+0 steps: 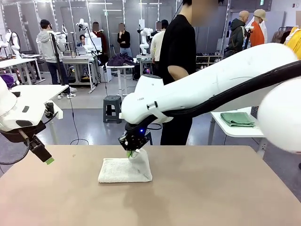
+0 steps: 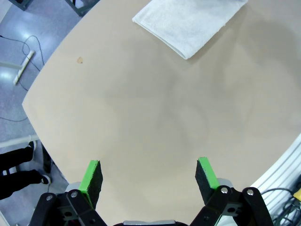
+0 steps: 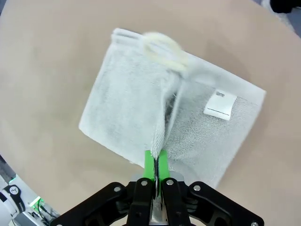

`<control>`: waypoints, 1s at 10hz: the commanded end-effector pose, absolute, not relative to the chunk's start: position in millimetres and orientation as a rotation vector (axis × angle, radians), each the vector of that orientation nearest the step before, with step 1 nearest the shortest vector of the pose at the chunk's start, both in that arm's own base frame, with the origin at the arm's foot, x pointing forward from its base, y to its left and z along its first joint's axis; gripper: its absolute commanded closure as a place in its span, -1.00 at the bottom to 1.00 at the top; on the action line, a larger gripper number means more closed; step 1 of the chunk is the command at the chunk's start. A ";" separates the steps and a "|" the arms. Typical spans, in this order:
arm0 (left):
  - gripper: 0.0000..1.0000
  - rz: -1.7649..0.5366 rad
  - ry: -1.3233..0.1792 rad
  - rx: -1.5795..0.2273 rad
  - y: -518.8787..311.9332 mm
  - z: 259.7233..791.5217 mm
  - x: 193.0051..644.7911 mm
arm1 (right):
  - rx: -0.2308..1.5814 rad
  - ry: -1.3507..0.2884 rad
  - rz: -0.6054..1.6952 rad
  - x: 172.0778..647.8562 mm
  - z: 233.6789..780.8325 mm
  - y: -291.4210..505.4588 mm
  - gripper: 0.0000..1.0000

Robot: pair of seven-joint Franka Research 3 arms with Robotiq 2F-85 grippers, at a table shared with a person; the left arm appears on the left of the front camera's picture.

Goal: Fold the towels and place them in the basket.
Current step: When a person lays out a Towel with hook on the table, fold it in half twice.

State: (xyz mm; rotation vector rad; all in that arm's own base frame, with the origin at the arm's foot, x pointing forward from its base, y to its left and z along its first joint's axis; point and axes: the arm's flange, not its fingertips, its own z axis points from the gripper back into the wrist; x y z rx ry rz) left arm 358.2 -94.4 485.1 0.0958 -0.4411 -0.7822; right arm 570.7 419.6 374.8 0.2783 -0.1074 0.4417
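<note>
A cream-white towel (image 1: 121, 170) lies folded on the tan table (image 1: 197, 193), left of the middle. My right gripper (image 1: 130, 153) is shut on its raised right edge, pinching a fold of cloth. From the right wrist, the towel (image 3: 127, 113) hangs below the shut gripper (image 3: 155, 162), with its corner loop (image 3: 162, 52) and white label (image 3: 220, 104) showing. My left gripper (image 1: 47, 159) hovers open at the table's left edge. The left wrist view has its green pads (image 2: 91, 176) wide apart over bare table, the towel (image 2: 188, 21) far ahead. A green towel (image 1: 237, 118) lies folded on a side table at right.
A person in black (image 1: 178, 70) stands at the far side of the table. A white side table (image 1: 235, 129) holds the green towel. My right arm (image 1: 211, 89) spans the table from the right. A small mark (image 2: 80, 60) dots the tabletop.
</note>
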 end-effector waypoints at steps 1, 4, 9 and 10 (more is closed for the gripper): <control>-1.00 -0.773 -0.435 0.109 -93.8 483.2 358.6 | 0.309 -0.104 0.466 578.2 376.0 440.8 1.00; -1.00 -0.773 -0.435 0.109 -93.8 483.2 358.6 | 0.311 -0.100 0.458 580.0 368.0 464.6 1.00; -1.00 -0.773 -0.435 0.109 -93.8 483.2 358.6 | 0.339 -0.072 0.450 579.1 357.5 488.5 1.00; -1.00 -0.773 -0.435 0.109 -93.8 483.2 358.6 | 0.335 -0.077 0.446 578.9 356.6 490.1 1.00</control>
